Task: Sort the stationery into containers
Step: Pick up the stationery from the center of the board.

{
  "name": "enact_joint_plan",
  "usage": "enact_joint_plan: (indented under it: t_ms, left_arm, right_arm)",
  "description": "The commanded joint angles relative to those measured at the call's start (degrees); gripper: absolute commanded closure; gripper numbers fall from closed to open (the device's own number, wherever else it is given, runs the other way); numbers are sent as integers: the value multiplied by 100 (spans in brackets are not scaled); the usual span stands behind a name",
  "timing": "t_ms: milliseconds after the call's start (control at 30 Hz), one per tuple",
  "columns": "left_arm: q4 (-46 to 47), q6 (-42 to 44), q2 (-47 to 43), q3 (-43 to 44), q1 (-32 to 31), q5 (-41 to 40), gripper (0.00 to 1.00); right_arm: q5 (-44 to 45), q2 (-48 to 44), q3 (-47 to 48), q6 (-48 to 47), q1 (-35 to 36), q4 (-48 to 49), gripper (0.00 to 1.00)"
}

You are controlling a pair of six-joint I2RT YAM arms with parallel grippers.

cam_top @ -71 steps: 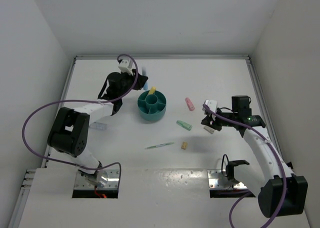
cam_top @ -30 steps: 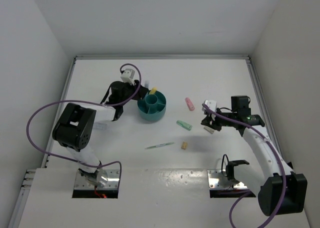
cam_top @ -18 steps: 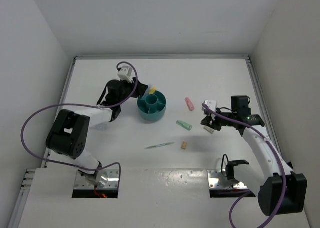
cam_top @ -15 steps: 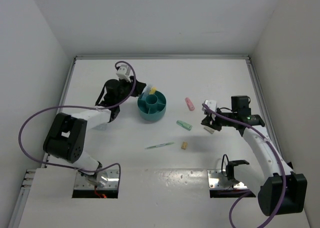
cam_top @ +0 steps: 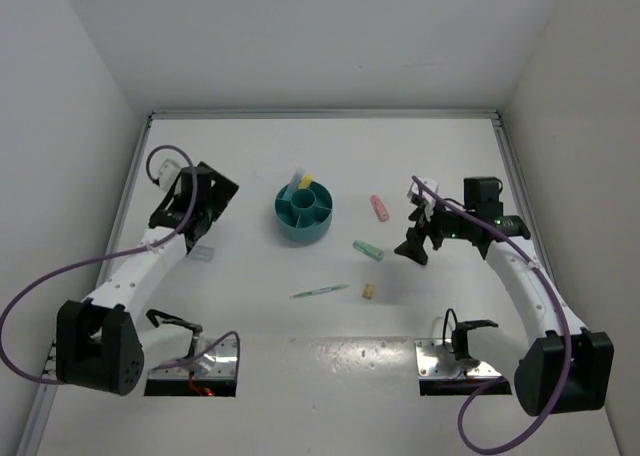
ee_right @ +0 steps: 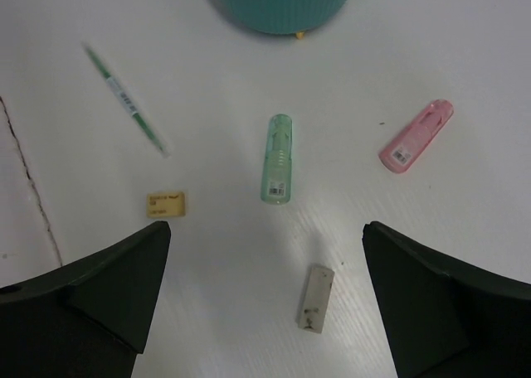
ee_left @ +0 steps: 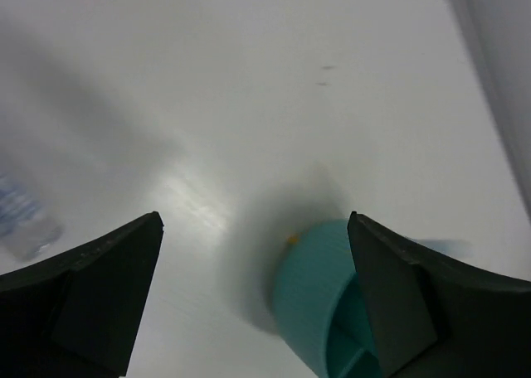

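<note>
The teal organiser [cam_top: 304,216] stands at mid-table with a yellow stick [cam_top: 306,182] and a blue-capped tube [cam_top: 295,181] upright in it. My left gripper [cam_top: 218,194] is well to its left, open and empty; its wrist view shows the organiser [ee_left: 319,299], blurred, between the spread jaws [ee_left: 253,225]. On the table lie a pink stick [cam_top: 379,208], a mint-green stick [cam_top: 368,249], a thin green pen [cam_top: 320,291] and a tan block [cam_top: 368,291]. My right gripper [ee_right: 267,229] hangs open over a beige stick [ee_right: 316,298], which lies flat and untouched.
A small clear item [cam_top: 203,253] lies on the table under the left arm. The right wrist view also shows the pen [ee_right: 129,100], tan block [ee_right: 166,204], mint-green stick [ee_right: 280,158] and pink stick [ee_right: 416,136]. White walls enclose the table.
My left arm has swung back to the left, away from the organiser, and opened; the blue-capped tube now stands in the organiser. My right gripper has opened and lifted a little.
</note>
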Motion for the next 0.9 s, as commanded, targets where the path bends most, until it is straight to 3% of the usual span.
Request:
enact_joint_plan:
  t_ms: [0, 33, 67, 100, 133, 200, 333, 367, 633, 867]
  left_arm:
    - [-2143, -1230, 347, 125, 523, -146, 0]
    - [-2267, -1170, 670, 126, 794, -5, 4]
    - [-2460, -1170, 804, 187, 901, 49, 10]
    - [-2461, -1117, 909, 187, 981, 49, 17]
    - [-2514, -1178, 911, 187, 1060, -55, 28]
    - [-2514, -1265, 841, 135, 1130, -135, 34]
    - [-2628, -1319, 804, 204, 1297, -635, 34]
    - [-2768, -1319, 866, 266, 1385, -636, 29]
    - [-2901, -1109, 1165, 223, 1825, -874, 19]
    - [-2585, -871, 1990, 617, 2133, -646, 27]
  right_arm:
    - [-155, 147, 329, 644, -24, 129, 0]
    - [-155, 209, 329, 705, -24, 129, 0]
    - [-155, 279, 329, 784, -24, 129, 9]
    - [-155, 506, 494, 784, -24, -19, 37]
    - [62, 786, 687, 723, -24, -203, 99]
    - [283, 911, 855, 855, -24, -371, 100]
    - [450, 1325, 1084, 855, -24, -573, 96]
    - [451, 1386, 1085, 855, -24, -574, 95]
    - [776, 1203, 980, 802, -24, -407, 93]
    - [829, 1088, 927, 802, -24, -407, 93]
